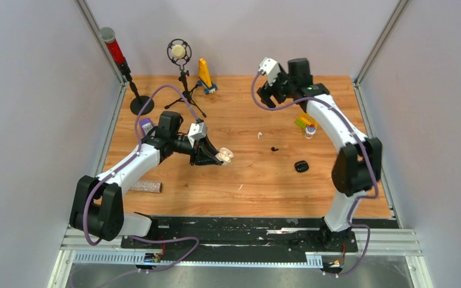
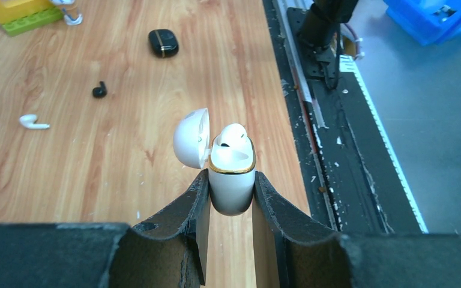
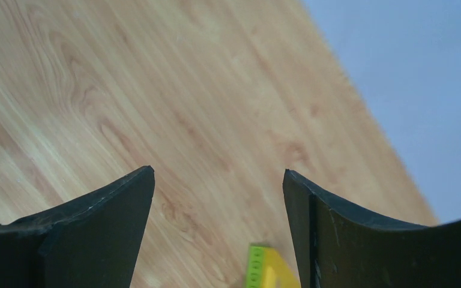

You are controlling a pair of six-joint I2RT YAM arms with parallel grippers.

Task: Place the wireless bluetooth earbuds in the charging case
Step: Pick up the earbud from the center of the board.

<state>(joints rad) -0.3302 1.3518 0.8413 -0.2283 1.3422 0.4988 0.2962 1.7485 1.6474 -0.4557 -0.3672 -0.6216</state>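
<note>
Jaws of left gripper clamped on white charging case, lid open, one white earbud seated inside. Loose on table: second white earbud, black earbud near it, closed black case farther off. Right gripper high over far side, jaws wide apart, gripping nothing.

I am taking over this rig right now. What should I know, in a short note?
Left gripper: shut on the white case, lid open, held off the table.
Right gripper: open, empty, raised over the far side.
Done: one white earbud appears seated in the white case.
To do: a second white earbud and a black earbud lie loose on the table; the black case lies shut near them. No other black earbud is visible.
</note>
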